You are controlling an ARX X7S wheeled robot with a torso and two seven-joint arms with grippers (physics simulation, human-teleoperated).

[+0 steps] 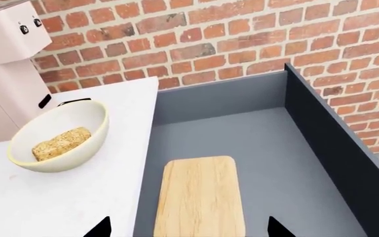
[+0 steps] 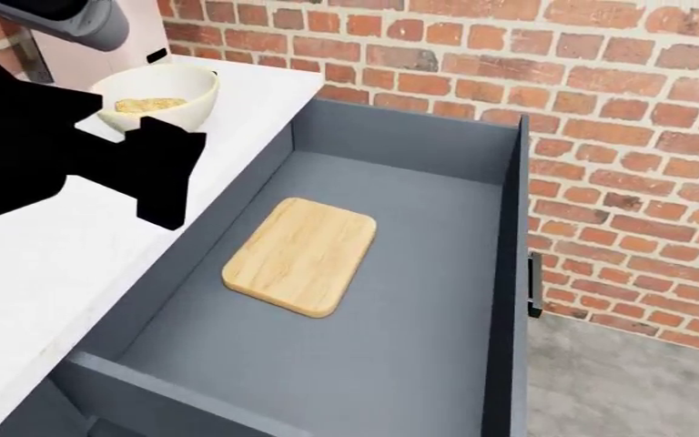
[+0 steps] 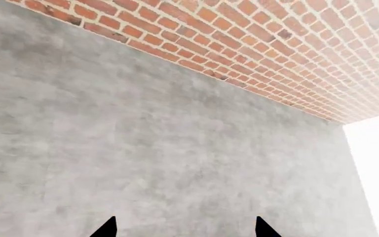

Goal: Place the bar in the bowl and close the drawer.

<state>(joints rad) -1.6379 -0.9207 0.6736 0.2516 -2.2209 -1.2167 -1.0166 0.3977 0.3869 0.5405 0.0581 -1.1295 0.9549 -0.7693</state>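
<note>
Left wrist view: your left gripper [image 1: 188, 228] is spread and empty; the bar [image 1: 61, 143] lies inside the bowl [image 1: 77, 159] at the counter [image 1: 71, 202] edge beside the drawer [image 1: 268, 163].
Head view: the drawer stands pulled out, cutting board [image 2: 301, 256] on its floor.
Right wrist view: your right gripper [image 3: 186, 228] is spread over bare grey floor [image 3: 143, 133].

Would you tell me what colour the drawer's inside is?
Slate blue-grey drawer, clearest in the head view.
</note>
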